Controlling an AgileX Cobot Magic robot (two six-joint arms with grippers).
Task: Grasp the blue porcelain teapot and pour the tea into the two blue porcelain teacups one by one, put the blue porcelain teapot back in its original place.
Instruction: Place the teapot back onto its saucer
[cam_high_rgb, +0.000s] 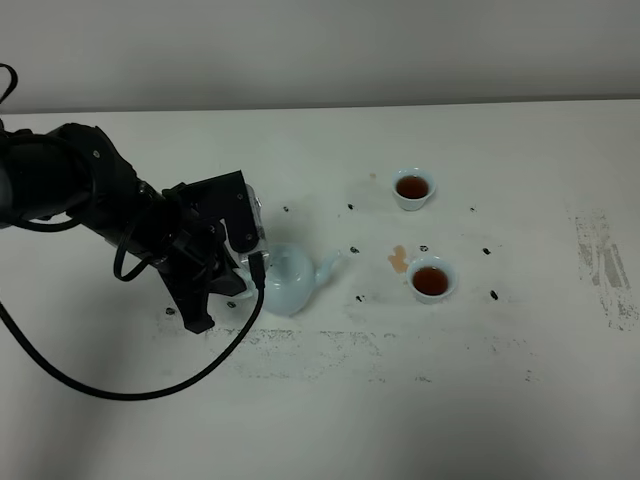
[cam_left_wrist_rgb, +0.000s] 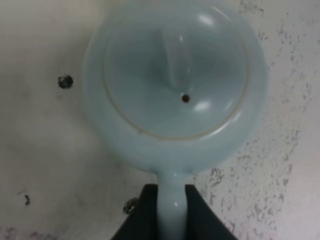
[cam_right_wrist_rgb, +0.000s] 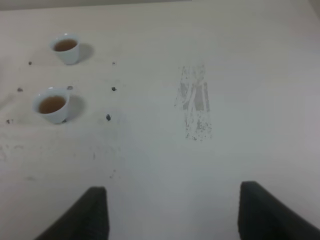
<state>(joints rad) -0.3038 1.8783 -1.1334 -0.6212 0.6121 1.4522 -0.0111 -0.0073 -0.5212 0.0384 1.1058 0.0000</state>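
Note:
The blue porcelain teapot (cam_high_rgb: 290, 280) is held upright just above the white table (cam_high_rgb: 500, 400), spout toward the cups. My left gripper (cam_high_rgb: 246, 268) is shut on its loop handle; in the left wrist view the teapot (cam_left_wrist_rgb: 175, 85) shows from above, with the handle pinched between the dark fingers (cam_left_wrist_rgb: 146, 215) of the gripper (cam_left_wrist_rgb: 172, 212). The two blue porcelain teacups (cam_high_rgb: 412, 187) (cam_high_rgb: 431, 280) hold brown tea, right of the spout. The right wrist view also shows both teacups (cam_right_wrist_rgb: 65, 47) (cam_right_wrist_rgb: 51, 106), far from my right gripper (cam_right_wrist_rgb: 173, 192), which is open with nothing in it.
A small brown tea stain (cam_high_rgb: 398, 259) lies between the spout and the nearer cup. Black dots mark the table around the teapot and cups. A scuffed grey patch (cam_high_rgb: 605, 265) sits near the right edge. A black cable (cam_high_rgb: 150, 385) loops from the left arm.

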